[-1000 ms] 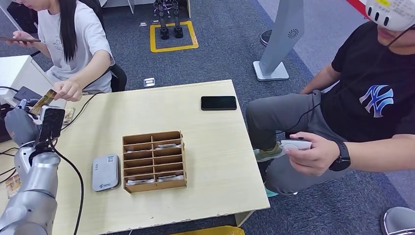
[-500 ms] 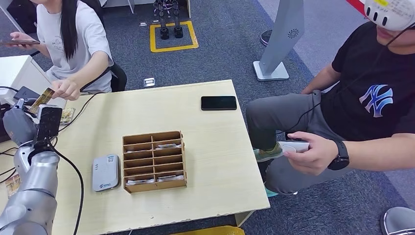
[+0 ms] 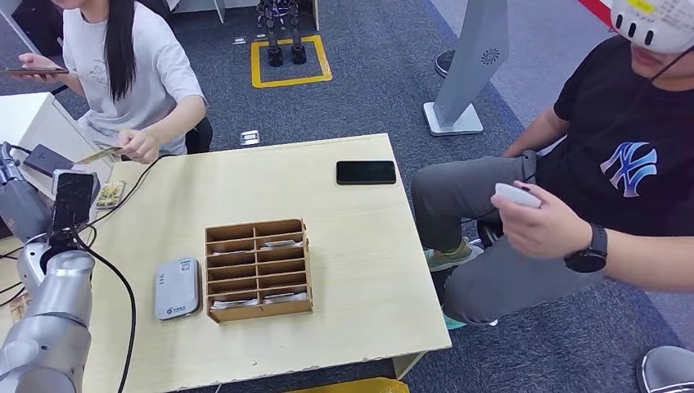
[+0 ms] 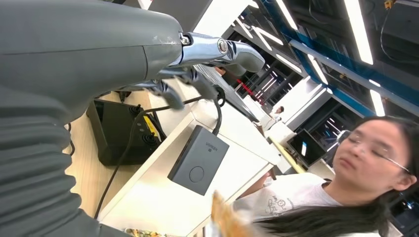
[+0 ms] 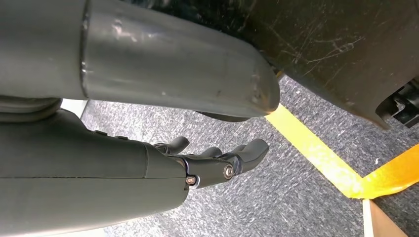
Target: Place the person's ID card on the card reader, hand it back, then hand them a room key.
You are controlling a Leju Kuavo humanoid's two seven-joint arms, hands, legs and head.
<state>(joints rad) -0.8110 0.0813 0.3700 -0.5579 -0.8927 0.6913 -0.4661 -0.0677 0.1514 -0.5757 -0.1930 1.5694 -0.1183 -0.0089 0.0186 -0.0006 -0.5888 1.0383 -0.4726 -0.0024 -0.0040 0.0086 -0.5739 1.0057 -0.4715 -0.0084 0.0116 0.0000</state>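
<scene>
A seated person at the table's far left corner holds the ID card (image 3: 101,153) in one hand, level and apart from my hand. My left hand (image 3: 18,206) is raised near the table's left edge with its fingers (image 4: 197,81) spread and nothing in them. A blurred yellowish card edge (image 4: 223,220) shows beyond that hand in the left wrist view. The grey card reader (image 3: 177,287) lies flat on the table, left of the wooden slotted box (image 3: 258,268) that holds room key cards. My right hand (image 5: 217,160) hangs over the carpet, fingers loosely extended, holding nothing.
A black phone (image 3: 365,172) lies near the table's far right edge. A small card (image 3: 109,194) and cables lie by the left corner. A dark adapter (image 4: 197,160) sits on a white box. A second person (image 3: 606,164) sits at the right, holding a white controller (image 3: 517,195).
The person drew the ID card away from my left hand, to the right. My left hand shifted left toward the picture edge. The person at the right raised the controller.
</scene>
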